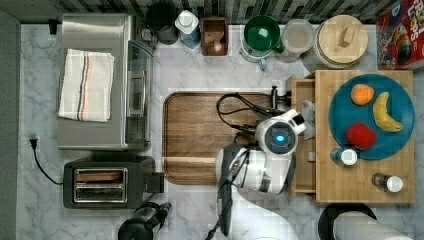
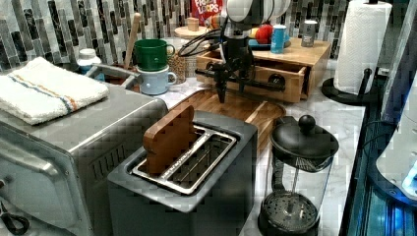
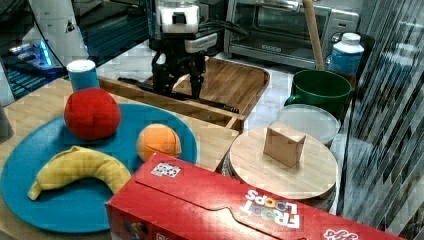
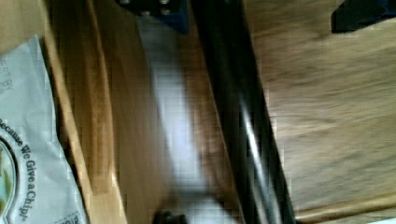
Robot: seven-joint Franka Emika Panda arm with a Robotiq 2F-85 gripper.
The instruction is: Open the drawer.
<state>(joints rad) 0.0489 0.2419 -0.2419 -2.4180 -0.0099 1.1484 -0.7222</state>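
Observation:
The light wood drawer stands pulled partway out of its wooden box, toward the top view's left. A white printed packet lies inside it. The long black bar handle runs along the drawer front. My gripper hangs over the handle, open, one finger on each side of the bar. In the wrist view the bar passes between the two widely spread fingertips of the gripper without either one pressing on it. The right view shows the gripper straddling the handle the same way.
A darker brown wooden tray lies right in front of the drawer. A blue plate with fruit and two small bottles sit on top of the box. A toaster oven, toaster, French press and paper towel roll stand around.

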